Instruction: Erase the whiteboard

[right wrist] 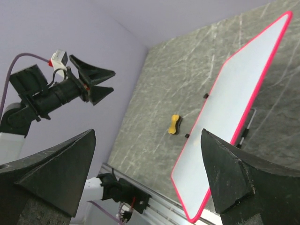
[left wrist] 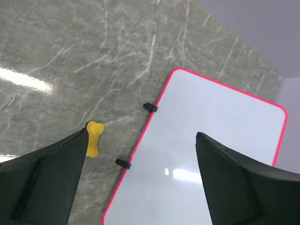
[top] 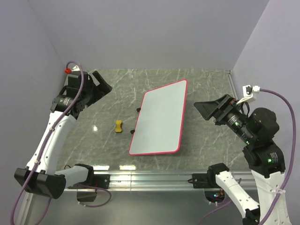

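The left pincer (top: 101, 83) is held spread and empty. The yellow eraser (top: 118, 125) lies free ahead of it. The whiteboard (top: 159, 119) is laid between both pincers, with no marks seen. The right pincer (top: 205, 111) is spread and empty, presumably parked clear.

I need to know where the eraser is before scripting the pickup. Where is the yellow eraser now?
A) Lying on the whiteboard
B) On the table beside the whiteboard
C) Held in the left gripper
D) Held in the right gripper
B: the yellow eraser lies on the table, apart from the whiteboard, and the left gripper and right gripper are both open and empty.
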`<move>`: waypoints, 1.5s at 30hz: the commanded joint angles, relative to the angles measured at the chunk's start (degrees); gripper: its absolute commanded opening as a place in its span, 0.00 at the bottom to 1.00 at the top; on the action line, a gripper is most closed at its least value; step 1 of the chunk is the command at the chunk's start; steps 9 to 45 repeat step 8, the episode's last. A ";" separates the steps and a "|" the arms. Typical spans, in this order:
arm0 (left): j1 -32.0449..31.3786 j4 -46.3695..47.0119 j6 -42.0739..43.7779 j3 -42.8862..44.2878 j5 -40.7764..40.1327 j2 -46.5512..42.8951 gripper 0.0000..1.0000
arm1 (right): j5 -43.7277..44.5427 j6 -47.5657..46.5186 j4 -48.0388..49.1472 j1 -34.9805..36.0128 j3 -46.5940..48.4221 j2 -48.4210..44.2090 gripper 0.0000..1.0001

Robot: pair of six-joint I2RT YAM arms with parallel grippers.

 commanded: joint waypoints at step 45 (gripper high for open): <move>-1.68 -5.97 1.58 9.35 -1.99 -4.77 0.91 | -4.42 3.48 2.82 2.82 4.69 -1.11 1.00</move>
